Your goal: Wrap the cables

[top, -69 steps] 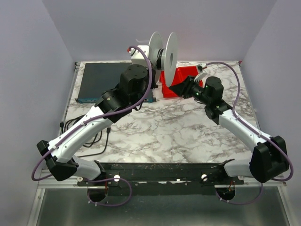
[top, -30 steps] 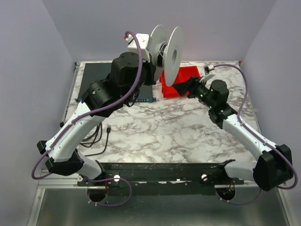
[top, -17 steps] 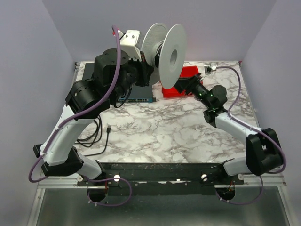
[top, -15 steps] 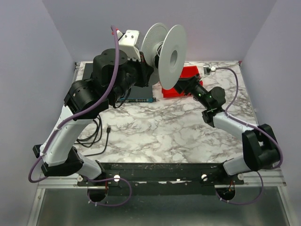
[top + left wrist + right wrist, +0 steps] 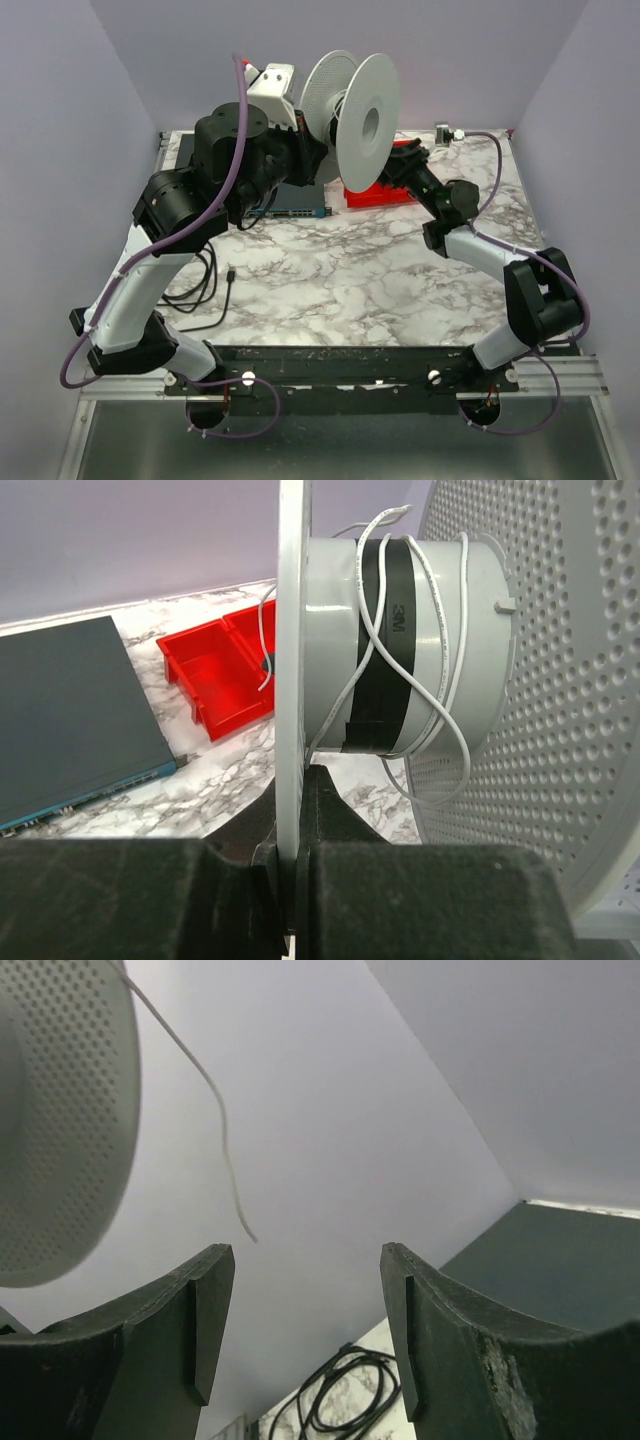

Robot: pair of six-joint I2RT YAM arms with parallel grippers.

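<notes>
Thin white flexible cable (image 5: 441, 630): a few loose turns round the pale grey hub (image 5: 330, 630) of a white perforated plastic spool (image 5: 366, 118), crossing a black tape band (image 5: 385, 670) marked 3M. One loop sags below the hub, betw. the two flanges. Another strand shows on the outer side of the near flange, in front of the red plastic bin (image 5: 215, 675). In the right wrist view the cable's free end hangs off the spool rim, above the gap betw. the right fingers (image 5: 450, 1340), touching neither.

Spool position: clear of the bench, axis approx. horizontal, over the far part of the white-grey marble bench (image 5: 350, 270).

Left fingers (image 5: 420, 900): closed on the lower edge of the thin near flange, one pad each side.

Right fingers: spread wide, nothing betw. them. In the top view they sit just beside the spool's right flange, over the red bin.

Red bin: on the bench, far side, next to a dark flat box w/ teal front edge (image 5: 70, 710). Black cords (image 5: 190, 290) lie at the bench's left edge.
</notes>
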